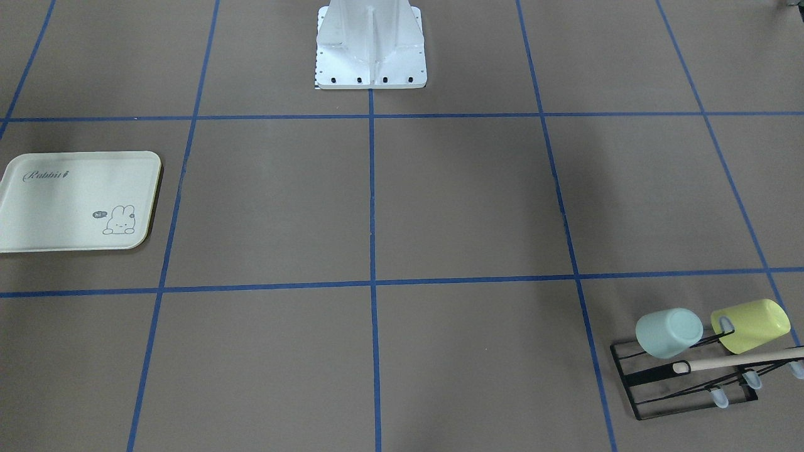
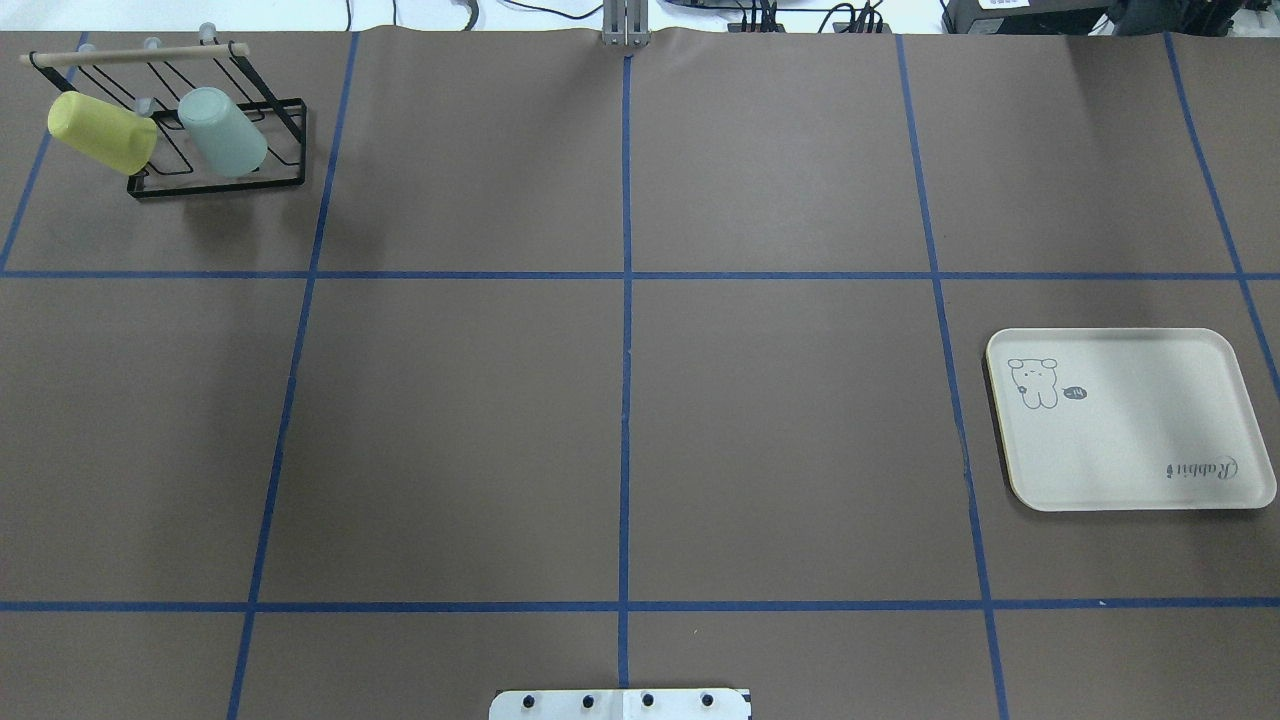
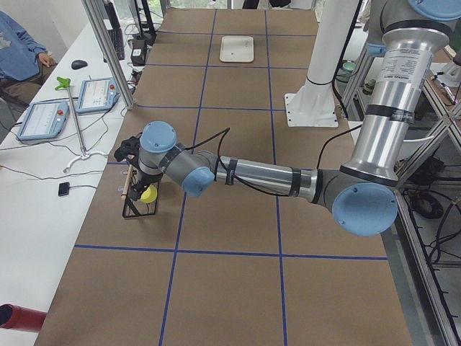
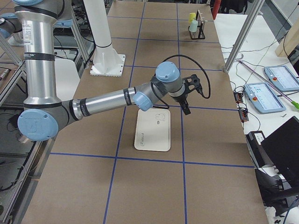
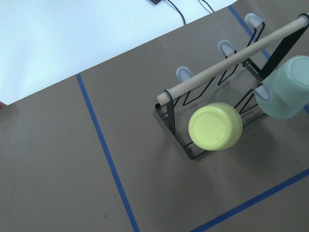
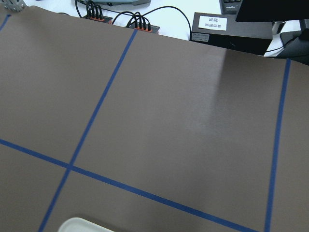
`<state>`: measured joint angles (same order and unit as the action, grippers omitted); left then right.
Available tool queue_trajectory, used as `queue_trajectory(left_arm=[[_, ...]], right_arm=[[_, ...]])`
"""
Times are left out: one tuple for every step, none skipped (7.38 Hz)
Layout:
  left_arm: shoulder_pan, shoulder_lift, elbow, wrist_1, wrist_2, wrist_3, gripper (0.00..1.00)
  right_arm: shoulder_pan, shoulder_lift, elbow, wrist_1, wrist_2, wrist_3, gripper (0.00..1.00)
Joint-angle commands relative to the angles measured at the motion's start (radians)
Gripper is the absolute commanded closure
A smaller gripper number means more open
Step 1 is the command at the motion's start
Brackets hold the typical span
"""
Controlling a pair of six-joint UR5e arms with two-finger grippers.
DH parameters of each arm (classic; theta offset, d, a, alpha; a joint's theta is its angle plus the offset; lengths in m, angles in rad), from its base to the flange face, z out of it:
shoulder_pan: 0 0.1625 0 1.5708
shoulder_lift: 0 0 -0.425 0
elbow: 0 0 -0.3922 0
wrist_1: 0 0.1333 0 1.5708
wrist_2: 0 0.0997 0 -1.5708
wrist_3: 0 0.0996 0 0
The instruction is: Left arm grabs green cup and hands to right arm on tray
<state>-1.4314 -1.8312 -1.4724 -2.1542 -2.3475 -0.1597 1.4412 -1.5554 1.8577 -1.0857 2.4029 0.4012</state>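
Note:
The pale mint-green cup (image 2: 222, 130) hangs mouth-down and tilted on a peg of a black wire rack (image 2: 215, 186) at the table's far left corner; it also shows in the front view (image 1: 669, 333) and the left wrist view (image 5: 288, 87). The left gripper (image 3: 128, 150) hovers above the rack and shows only in the left side view, and it is open. The cream Rabbit tray (image 2: 1130, 420) lies bare on the robot's right. The right gripper (image 4: 187, 108) hangs above the tray's far end (image 4: 153, 130), seen only from the side; it is open.
A brighter yellow-green cup (image 2: 102, 131) hangs on the same rack beside the mint one, nearer the table's edge (image 5: 215, 126). A wooden rod (image 2: 135, 53) tops the rack. The robot's white base (image 1: 370, 47) stands mid-table at the robot's side. Blue tape lines grid the brown surface.

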Motion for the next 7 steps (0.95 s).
queue_trajectory(left_arm=[[0.167,-0.123,0.023,-0.038,0.005,-0.246,0.00],[0.199,-0.137,0.023,-0.036,0.008,-0.300,0.00],[0.212,-0.143,0.035,-0.035,0.048,-0.308,0.00],[0.226,-0.176,0.079,-0.033,0.101,-0.323,0.00],[0.253,-0.200,0.105,-0.033,0.155,-0.345,0.00],[0.284,-0.215,0.137,-0.033,0.209,-0.346,0.00],[0.298,-0.221,0.167,-0.035,0.237,-0.343,0.00]], right_arm=[[-0.106,0.055,0.017,0.001,-0.039,0.152,0.00],[-0.161,0.078,0.017,0.001,-0.097,0.212,0.00],[-0.201,0.098,0.017,0.001,-0.128,0.250,0.00],[-0.206,0.100,0.018,0.001,-0.131,0.251,0.00],[-0.206,0.100,0.018,0.003,-0.131,0.252,0.00],[-0.206,0.098,0.018,0.003,-0.131,0.252,0.00],[-0.208,0.098,0.018,0.003,-0.130,0.252,0.00]])
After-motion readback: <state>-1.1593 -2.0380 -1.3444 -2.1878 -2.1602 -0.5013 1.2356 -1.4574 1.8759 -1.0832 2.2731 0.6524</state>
